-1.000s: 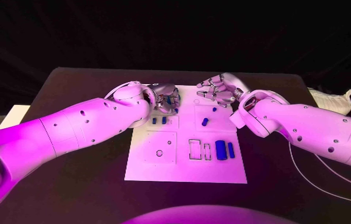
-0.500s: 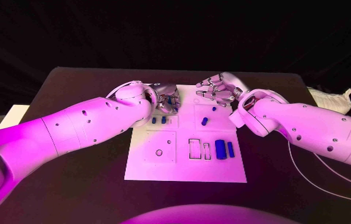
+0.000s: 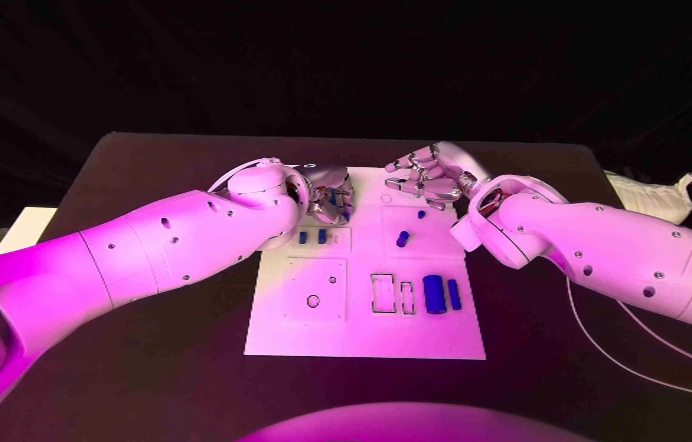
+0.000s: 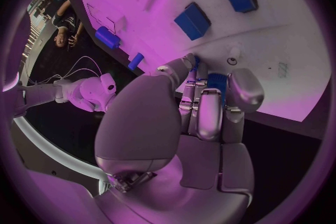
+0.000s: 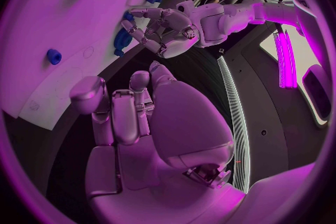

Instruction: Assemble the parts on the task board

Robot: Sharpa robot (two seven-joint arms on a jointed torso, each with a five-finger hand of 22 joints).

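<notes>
You look down on a black surface with rounded far corners, bathed in magenta light, and behind it hangs a dark backdrop that swallows the rest of the room. At the surface's left edge you can see a pale block, and past its right edge lies a pale object too dim to identify, with a thin cable trailing across the near right of the surface. In your right wrist view a glowing strip light stands out amid dark equipment.
</notes>
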